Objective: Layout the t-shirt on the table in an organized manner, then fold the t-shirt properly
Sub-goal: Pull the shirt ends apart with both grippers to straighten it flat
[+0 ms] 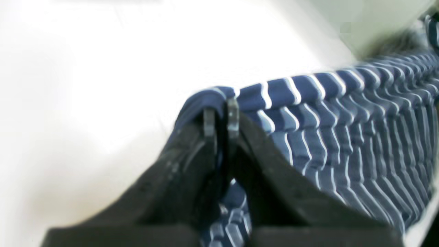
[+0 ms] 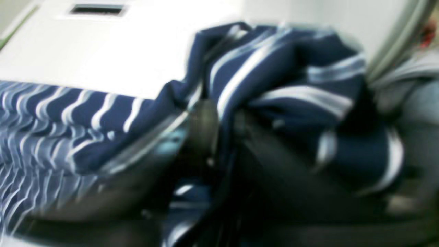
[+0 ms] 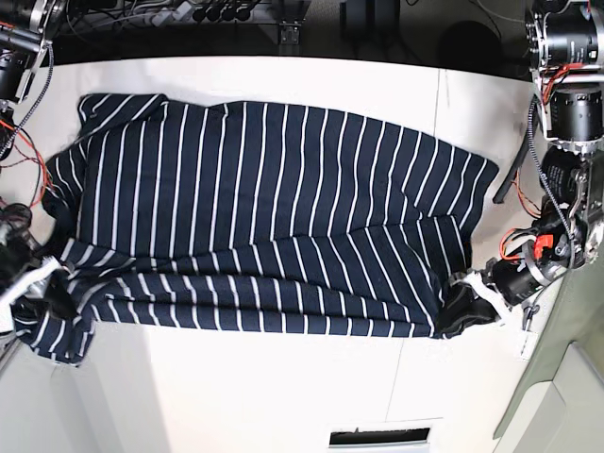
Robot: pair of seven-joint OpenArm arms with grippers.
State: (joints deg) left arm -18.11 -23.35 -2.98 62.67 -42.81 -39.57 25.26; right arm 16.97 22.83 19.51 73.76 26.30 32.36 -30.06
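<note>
The dark navy t-shirt (image 3: 264,208) with thin white stripes lies spread across the white table (image 3: 283,396), its near edge folded over. My left gripper (image 3: 469,300) is at the shirt's right near corner and is shut on the fabric. In the left wrist view its fingers (image 1: 233,118) pinch a fold of the t-shirt (image 1: 343,120) well above the table (image 1: 103,85). My right gripper (image 3: 52,283) is at the shirt's left near corner. In the blurred right wrist view it (image 2: 219,130) is shut on bunched t-shirt fabric (image 2: 274,68) over the table (image 2: 120,51).
A dark rectangular slot (image 3: 377,437) sits in the table's near edge; it also shows in the right wrist view (image 2: 96,9). A thin seam (image 3: 415,311) crosses the tabletop. Cables and arm bases (image 3: 566,57) stand at the far corners. The table's right edge (image 3: 552,321) is close to my left gripper.
</note>
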